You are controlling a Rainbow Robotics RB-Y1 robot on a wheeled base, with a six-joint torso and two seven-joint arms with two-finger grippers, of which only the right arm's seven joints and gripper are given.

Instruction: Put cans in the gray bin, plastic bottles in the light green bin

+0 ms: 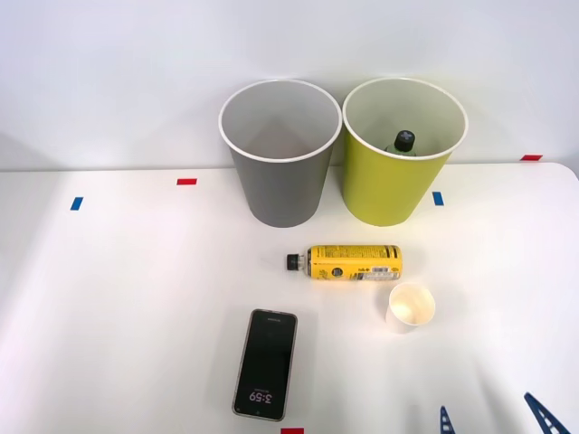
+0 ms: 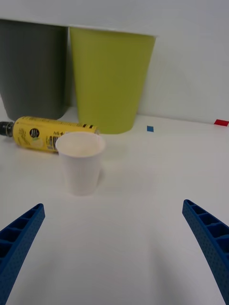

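The gray bin (image 1: 279,172) and the light green bin (image 1: 398,176) stand side by side at the back of the table. A plastic bottle (image 1: 403,142) rests inside the light green bin, with just its black cap and neck showing. A yellow plastic bottle with a black screw cap lies on its side in front of the bins, cap pointing left. My right gripper (image 1: 493,418) hangs open and empty at the table's near right edge, well short of the yellow bottle. From the wrist I see the yellow bottle, the gray bin (image 2: 33,71), the light green bin (image 2: 112,78) and my open gripper (image 2: 113,206).
A white paper cup (image 1: 412,308) (image 2: 81,162) stands upright between my gripper and the yellow bottle. A black phone (image 1: 266,363) lies flat at the near centre. Small red and blue tape marks dot the white table (image 1: 109,289).
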